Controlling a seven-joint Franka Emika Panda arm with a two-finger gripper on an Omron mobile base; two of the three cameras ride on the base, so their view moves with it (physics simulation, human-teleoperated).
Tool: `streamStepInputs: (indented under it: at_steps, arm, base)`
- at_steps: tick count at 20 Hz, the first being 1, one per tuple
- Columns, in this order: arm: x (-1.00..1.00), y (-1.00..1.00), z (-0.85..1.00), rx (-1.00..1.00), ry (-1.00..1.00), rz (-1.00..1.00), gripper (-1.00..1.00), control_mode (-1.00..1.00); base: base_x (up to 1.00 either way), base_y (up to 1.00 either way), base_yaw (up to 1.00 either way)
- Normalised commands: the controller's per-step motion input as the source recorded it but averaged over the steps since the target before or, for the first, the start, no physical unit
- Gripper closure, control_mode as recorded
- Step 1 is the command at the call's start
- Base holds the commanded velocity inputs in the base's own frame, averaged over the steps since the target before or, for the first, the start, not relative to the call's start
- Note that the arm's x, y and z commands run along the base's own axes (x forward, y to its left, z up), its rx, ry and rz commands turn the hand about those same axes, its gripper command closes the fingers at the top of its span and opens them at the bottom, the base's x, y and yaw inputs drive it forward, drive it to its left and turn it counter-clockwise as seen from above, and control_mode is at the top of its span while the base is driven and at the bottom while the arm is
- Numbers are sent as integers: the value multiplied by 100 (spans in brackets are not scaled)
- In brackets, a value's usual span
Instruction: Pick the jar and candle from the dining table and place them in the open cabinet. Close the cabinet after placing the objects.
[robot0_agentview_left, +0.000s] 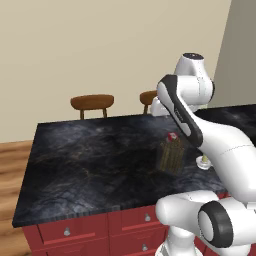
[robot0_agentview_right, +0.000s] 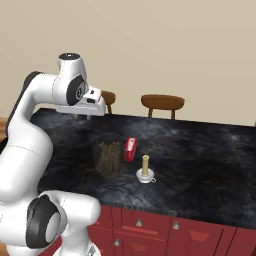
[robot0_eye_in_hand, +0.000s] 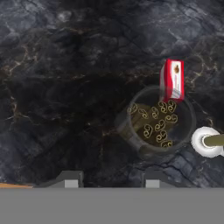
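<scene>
Offset between hand and target decides the coming move: in the hand view the tall clear glass jar packed with olive-brown sticks (robot0_eye_in_hand: 155, 124) lies toward two o'clock of the two-finger gripper (robot0_eye_in_hand: 108, 180), whose dark fingertips (robot0_eye_in_hand: 72, 180) stand apart with nothing between them, parted and empty. The jar stands upright on the black marbled stone dining table (robot0_agentview_left: 85, 160), its long axis vertical, so the camera looks almost straight down its mouth. The small red box (robot0_eye_in_hand: 173, 81) stands just beside it at one o'clock, and the short pale yellow candle in its round white saucer holder (robot0_eye_in_hand: 209, 141) sits near it at three o'clock. In the right base view the gripper (robot0_agentview_right: 89, 114) hangs well above the jar (robot0_agentview_right: 109, 155), at about eleven o'clock of it; my judgement is that it must shift sideways before descending.
</scene>
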Motion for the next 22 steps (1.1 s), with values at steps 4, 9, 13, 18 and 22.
streamStepInputs:
  at_steps: [4,9,13,18,22]
  arm:
    - [0,0,-10,-1,1,0,-100,-100]
    - [4,-7,-41,0,8,0,-100,-100]
    - [27,-18,-36,4,22,0,-100,-100]
    - [31,-5,-8,1,13,0,-100,-100]
    - [5,1,0,0,1,0,-100,-100]
  base:
    - [0,0,0]
    - [0,0,0]
    - [0,0,0]
    - [0,0,0]
    - [0,0,0]
